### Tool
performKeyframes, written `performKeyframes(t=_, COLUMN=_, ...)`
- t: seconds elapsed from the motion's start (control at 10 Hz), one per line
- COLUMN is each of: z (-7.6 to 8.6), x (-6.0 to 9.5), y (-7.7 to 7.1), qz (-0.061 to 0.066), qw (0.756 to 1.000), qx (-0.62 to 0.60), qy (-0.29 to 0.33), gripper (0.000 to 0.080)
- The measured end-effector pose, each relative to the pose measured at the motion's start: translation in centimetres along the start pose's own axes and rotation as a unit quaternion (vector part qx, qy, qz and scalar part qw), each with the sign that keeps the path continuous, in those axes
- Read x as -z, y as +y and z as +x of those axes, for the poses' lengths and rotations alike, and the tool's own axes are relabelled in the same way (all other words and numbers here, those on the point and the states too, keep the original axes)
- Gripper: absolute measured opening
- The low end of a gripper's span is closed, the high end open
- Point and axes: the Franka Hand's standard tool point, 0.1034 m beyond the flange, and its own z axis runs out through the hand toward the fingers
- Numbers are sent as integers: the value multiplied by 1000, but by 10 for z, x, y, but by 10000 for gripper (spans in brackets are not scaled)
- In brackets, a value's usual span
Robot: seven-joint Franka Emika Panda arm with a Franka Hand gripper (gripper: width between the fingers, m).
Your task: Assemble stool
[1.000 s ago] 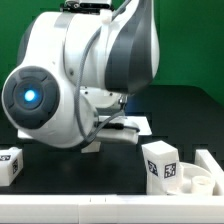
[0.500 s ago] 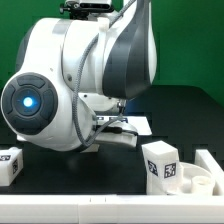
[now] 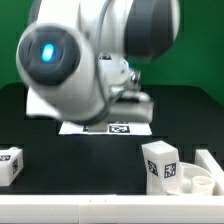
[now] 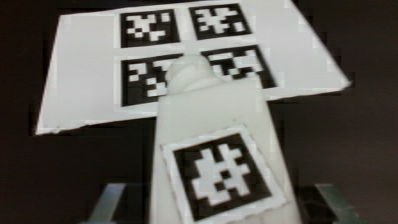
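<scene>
**Black table, white parts, black-and-white tags**

On my feeds the table [image 3: 60,150] is matt black against a green backdrop [image 3: 195,50]. The arm [image 3: 100,70] is glossy white with grey shells and a blue-glowing ring [image 3: 47,50]. The marker board [image 3: 110,127] is plain white with four black-and-white square tags, clearest in the wrist view. The stool leg [image 4: 217,150] before the wrist camera is white with one black tag broken by white blocks, and the fingers [image 4: 116,205] flanking it look pale grey. Along the table edge nearest the exterior camera, the corner leg [image 3: 8,165], the upright leg [image 3: 160,160] and the round seat [image 3: 190,180] are white. Both legs carry black-and-white tags. A white strip [image 3: 100,212] runs along that edge.
</scene>
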Motion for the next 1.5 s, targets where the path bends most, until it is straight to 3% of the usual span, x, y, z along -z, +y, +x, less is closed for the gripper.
performKeyframes(t=0.1, z=-2, x=10, y=-4, qz=-4, qw=998, qx=13, qy=53, gripper=320)
performKeyframes(t=0.3, z=1, x=7, y=-2, qz=-4, qw=994, qx=12, qy=111, gripper=321)
performKeyframes(t=0.4, z=2, x=18, y=-14, qz=1, qw=988, qx=-3, qy=154, gripper=321)
performKeyframes(t=0.6, z=-9, x=58, y=-60, qz=26, qw=971, qx=-10, qy=238, gripper=321)
performKeyframes(t=0.7, z=-8, x=74, y=-70, qz=32, qw=962, qx=-26, qy=271, gripper=321)
performKeyframes(t=0.8, z=-10, x=79, y=-70, qz=19, qw=958, qx=-18, qy=285, gripper=321)
performKeyframes(t=1.0, z=-3, x=79, y=-72, qz=21, qw=926, qx=-15, qy=376, gripper=321)
performKeyframes(t=1.1, z=3, x=87, y=-79, qz=32, qw=909, qx=-29, qy=414, gripper=321)
performKeyframes(t=1.3, z=25, x=117, y=-115, qz=72, qw=857, qx=-40, qy=509, gripper=321)
performKeyframes(t=1.4, z=28, x=130, y=-123, qz=81, qw=845, qx=-44, qy=527, gripper=321)
performKeyframes(t=1.5, z=26, x=135, y=-128, qz=81, qw=836, qx=-41, qy=541, gripper=321)
